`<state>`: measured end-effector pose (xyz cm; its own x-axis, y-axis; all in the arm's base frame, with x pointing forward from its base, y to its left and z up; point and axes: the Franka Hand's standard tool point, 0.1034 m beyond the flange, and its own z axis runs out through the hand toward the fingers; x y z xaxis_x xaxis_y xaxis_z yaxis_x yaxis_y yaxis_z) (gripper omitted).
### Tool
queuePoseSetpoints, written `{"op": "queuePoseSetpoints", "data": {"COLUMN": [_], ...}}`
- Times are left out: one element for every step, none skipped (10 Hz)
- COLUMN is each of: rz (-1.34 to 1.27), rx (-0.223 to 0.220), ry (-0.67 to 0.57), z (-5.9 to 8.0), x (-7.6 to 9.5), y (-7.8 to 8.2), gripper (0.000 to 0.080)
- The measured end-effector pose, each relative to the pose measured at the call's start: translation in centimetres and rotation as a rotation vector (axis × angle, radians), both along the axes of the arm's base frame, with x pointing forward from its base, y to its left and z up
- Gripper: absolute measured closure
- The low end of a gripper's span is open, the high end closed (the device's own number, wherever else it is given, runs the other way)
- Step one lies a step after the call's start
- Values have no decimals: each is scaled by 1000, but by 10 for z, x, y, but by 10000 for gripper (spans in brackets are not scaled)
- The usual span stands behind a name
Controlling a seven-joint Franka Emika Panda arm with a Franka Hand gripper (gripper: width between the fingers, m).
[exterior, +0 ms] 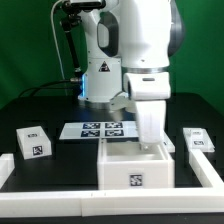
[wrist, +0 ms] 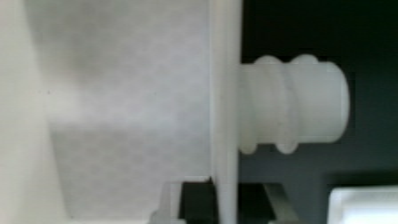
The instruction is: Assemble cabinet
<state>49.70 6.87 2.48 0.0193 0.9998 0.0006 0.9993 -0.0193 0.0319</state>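
Observation:
The cabinet (exterior: 135, 168) is a white open box with a marker tag on its front, standing at the table's front centre. My gripper (exterior: 148, 135) reaches down onto the box's back wall from above. In the wrist view, the thin white cabinet wall (wrist: 221, 100) runs between my two dark fingers (wrist: 192, 203), which sit close on either side of it. My gripper (wrist: 222, 200) is shut on that wall. A white ribbed round peg (wrist: 295, 104) sticks out beside the wall. The inside of the box is partly hidden by my hand.
The marker board (exterior: 103, 129) lies behind the cabinet. A small white tagged block (exterior: 35, 142) lies at the exterior view's left, another (exterior: 200, 141) at its right. A low white rail (exterior: 55, 197) runs along the table's front and sides.

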Motion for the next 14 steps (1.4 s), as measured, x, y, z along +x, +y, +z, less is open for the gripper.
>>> {"op": "queuePoseSetpoints", "data": {"rz": [2, 1, -6, -9, -14, -18, -8, 5, 3, 3, 2, 2, 1, -5], "rx": [4, 7, 9, 9, 11, 13, 14, 14, 14, 14, 13, 13, 13, 11], "ry": [-5, -9, -10, -13, -17, -19, -22, -22, -22, -21, -21, -21, -21, -24], "z": [0, 0, 0, 0, 1, 1, 1, 0, 0, 0, 0, 0, 0, 3], "x": [3, 6, 12, 17, 20, 21, 23, 23, 23, 23, 23, 23, 23, 22], "y": [9, 18, 27, 33, 38, 43, 48, 47, 47, 47, 47, 47, 46, 44], "gripper": [765, 765, 765, 765, 765, 765, 765, 765, 686, 686, 551, 362, 225, 225]}}
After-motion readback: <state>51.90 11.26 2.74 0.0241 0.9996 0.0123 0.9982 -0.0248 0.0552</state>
